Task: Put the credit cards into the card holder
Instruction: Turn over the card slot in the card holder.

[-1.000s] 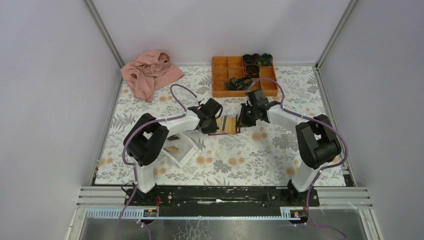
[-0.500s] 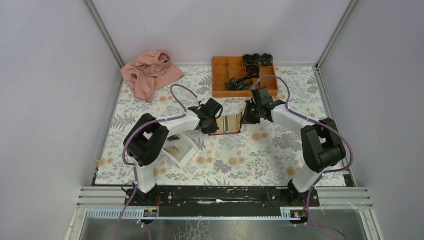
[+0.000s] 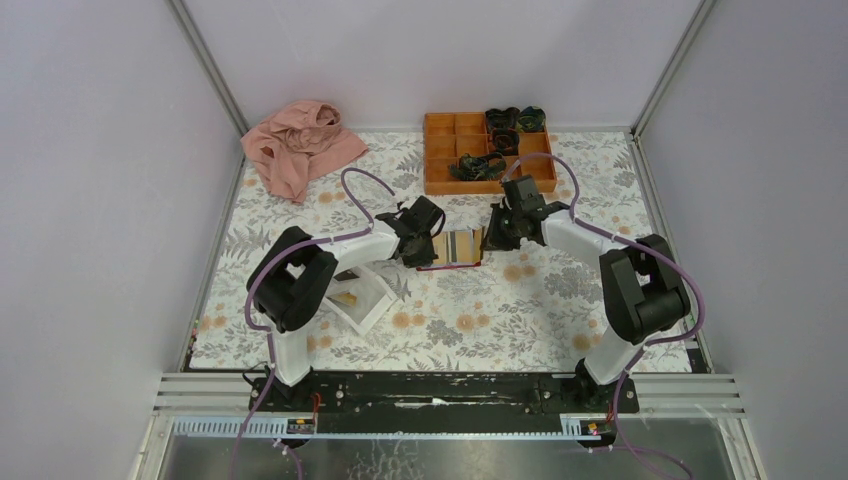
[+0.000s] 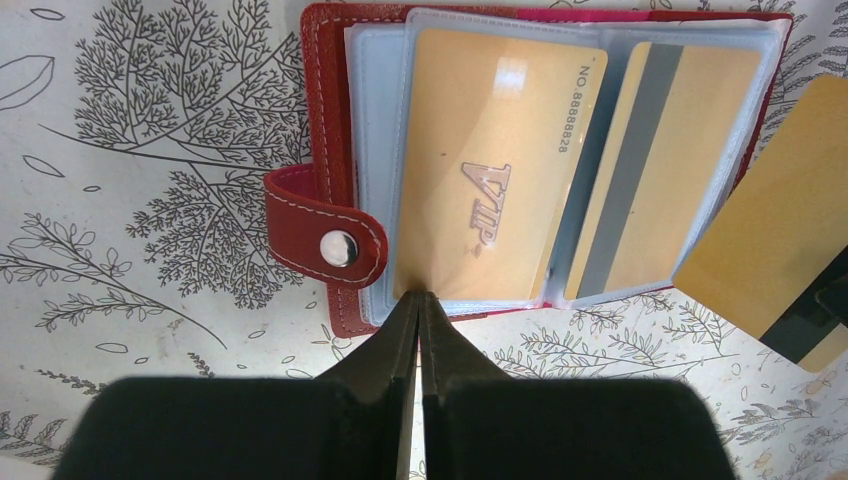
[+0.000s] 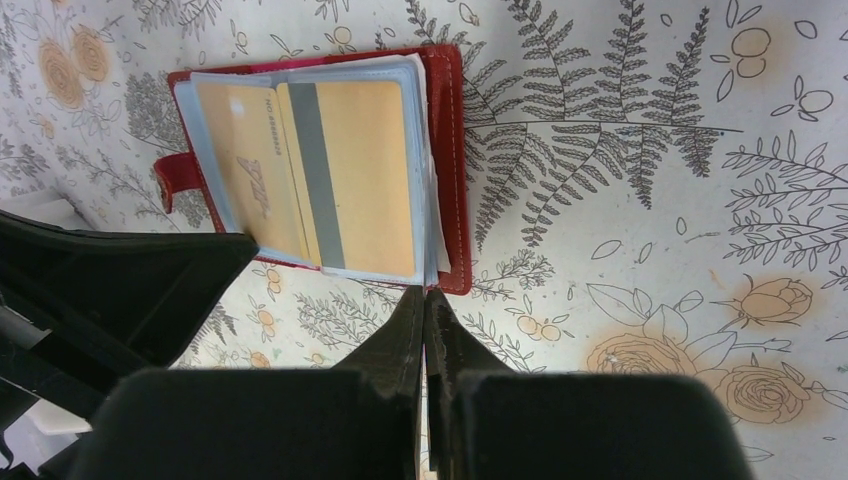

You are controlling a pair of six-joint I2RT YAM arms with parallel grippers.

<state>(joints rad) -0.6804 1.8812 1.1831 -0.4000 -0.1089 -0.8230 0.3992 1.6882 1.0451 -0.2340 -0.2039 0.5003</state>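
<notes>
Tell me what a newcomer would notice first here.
The dark-red card holder lies open in the middle of the floral mat, two golden credit cards in its clear sleeves. The left end effector, shut, sits by the snap tab; the right end effector, shut at the other corner, apparently pinches a third card tilted above the mat. An orange compartment box and a pink cloth sit at the far edge.

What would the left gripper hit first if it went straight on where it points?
The open card holder: the shut left gripper aims at its near edge, right by the VIP card. It may already touch; depth is unclear.
</notes>
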